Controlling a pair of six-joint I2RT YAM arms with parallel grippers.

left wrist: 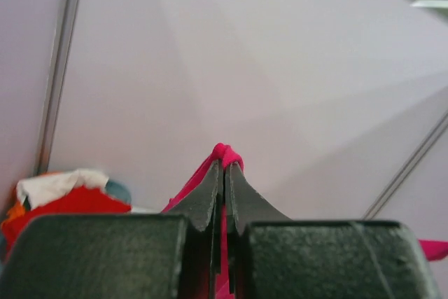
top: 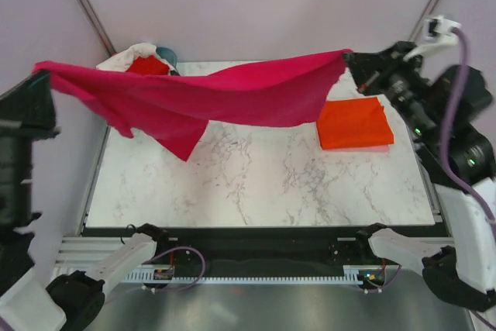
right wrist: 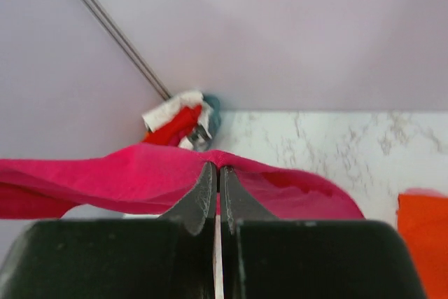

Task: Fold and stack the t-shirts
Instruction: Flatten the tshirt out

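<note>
Pink t-shirt [top: 232, 94] hangs stretched above desk [top: 256, 191], saggy, one flap drooping. Your left end effector [left wrist: 224, 167] pinches one end tight, right end effector [right wrist: 218, 171] other. Orange t-shirt [top: 354, 123] lies folded on desk.

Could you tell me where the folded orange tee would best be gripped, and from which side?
Probably the right edge of the orange tee, coming in low from the right: it lies flat and folded near the table's right edge, and the stretched pink tee hangs between the two grippers.
</note>
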